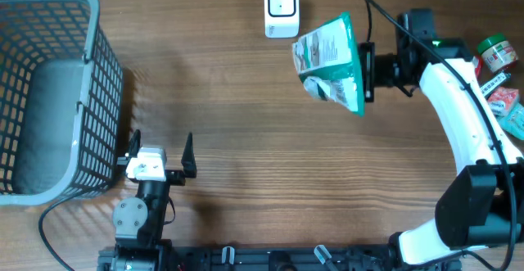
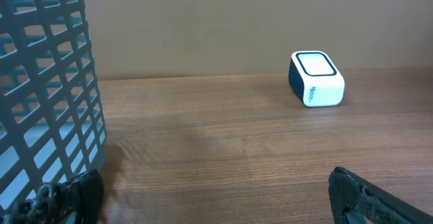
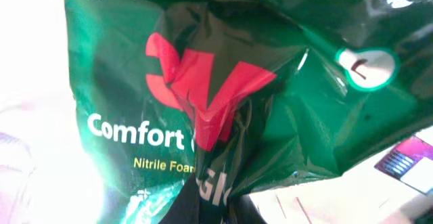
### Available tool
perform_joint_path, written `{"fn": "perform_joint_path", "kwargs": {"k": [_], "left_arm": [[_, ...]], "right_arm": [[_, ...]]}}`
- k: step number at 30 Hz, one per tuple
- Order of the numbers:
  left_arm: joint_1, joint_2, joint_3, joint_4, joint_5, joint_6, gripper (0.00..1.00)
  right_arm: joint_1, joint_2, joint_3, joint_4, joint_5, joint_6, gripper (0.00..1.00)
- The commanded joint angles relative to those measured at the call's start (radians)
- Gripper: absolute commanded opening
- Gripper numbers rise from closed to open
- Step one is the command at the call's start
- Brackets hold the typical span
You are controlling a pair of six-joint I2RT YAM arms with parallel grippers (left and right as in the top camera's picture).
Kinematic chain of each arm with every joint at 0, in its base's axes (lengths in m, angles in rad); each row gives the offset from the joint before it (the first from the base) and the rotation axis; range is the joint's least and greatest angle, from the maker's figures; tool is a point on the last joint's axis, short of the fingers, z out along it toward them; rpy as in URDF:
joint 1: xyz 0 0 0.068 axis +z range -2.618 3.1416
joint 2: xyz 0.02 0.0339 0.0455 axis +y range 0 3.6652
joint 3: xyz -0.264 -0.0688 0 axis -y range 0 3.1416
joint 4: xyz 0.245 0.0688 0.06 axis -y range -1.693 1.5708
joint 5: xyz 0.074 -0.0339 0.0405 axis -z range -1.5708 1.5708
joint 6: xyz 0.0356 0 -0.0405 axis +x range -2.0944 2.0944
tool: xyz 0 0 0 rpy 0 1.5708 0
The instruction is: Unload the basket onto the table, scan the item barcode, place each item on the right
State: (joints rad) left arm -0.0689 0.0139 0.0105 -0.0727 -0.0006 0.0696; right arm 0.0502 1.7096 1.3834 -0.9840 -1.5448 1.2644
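Pickup looks done: right gripper (image 1: 366, 71) clamps the green packet (image 1: 327, 54) beside the scanner (image 1: 281, 9) at table's far edge, scan prob. pending; left gripper (image 1: 161, 150) spread wide, empty.

Soft, even light on the table (image 1: 246, 140); right wrist view overexposed leftward, packet (image 3: 304, 136) glaring.

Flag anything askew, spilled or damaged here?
Only the green packet: it is crumpled where the right end effector pinches it, and it is held tilted beside the white scanner. Nothing looks spilled or broken.
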Motion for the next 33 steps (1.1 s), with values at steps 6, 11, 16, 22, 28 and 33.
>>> {"fn": "perform_joint_path", "kwargs": {"k": [6, 11, 16, 22, 28, 33], "left_arm": [[0.004, -0.007, -0.005, -0.002, 0.015, -0.006, 1.00], [0.004, -0.007, -0.005, -0.002, 0.015, -0.006, 1.00], [0.004, -0.007, -0.005, -0.002, 0.015, -0.006, 1.00], [0.004, -0.007, -0.005, -0.002, 0.015, -0.006, 1.00], [0.004, -0.007, -0.005, -0.002, 0.015, -0.006, 1.00], [0.004, -0.007, -0.005, -0.002, 0.015, -0.006, 1.00]], "right_arm": [[0.012, 0.003, 0.009, 0.060, -0.078, 0.099, 0.04], [0.012, 0.003, 0.009, 0.185, -0.061, 0.093, 0.04], [0.027, 0.003, 0.009, 0.343, 0.231, -0.080, 0.04], [0.062, 0.003, 0.009, 0.100, 1.102, 0.100, 0.05], [0.084, 0.003, 0.009, 0.180, 1.381, 0.132, 0.05], [0.137, 0.033, 0.009, 0.418, 1.482, 0.077, 0.05]]}}
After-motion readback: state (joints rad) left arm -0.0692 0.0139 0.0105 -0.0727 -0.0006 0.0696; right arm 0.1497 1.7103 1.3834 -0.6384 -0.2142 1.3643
